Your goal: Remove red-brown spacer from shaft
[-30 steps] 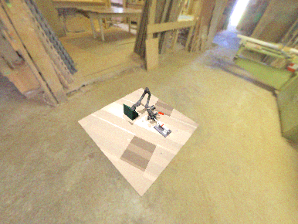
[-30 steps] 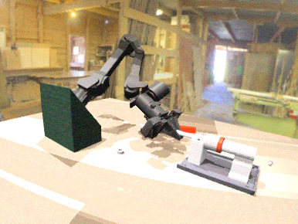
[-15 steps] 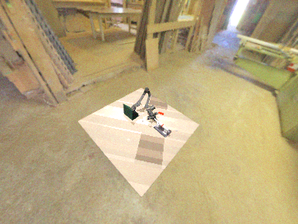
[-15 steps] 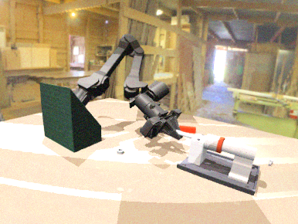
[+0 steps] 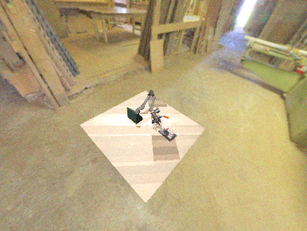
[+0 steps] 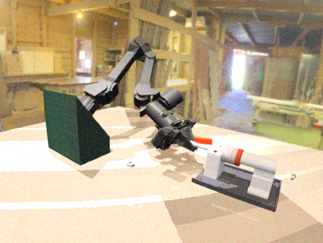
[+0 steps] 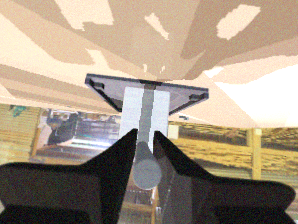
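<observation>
My gripper is shut on the pale shaft, whose round end shows between the fingers in the wrist view. The shaft runs level into the nearer white block. Beyond that block, in the exterior view, a red-brown ring-shaped spacer sits up in the row, between a short pale cylinder and a long pale cylinder. A second white block stands under the long cylinder. Both blocks stand on a dark base plate. Any gaps around the spacer are too small to tell.
A dark green wedge-shaped block stands near the arm's base. An orange-red object lies behind the gripper. One small grey ring-like piece lies left of the fixture and another to its right.
</observation>
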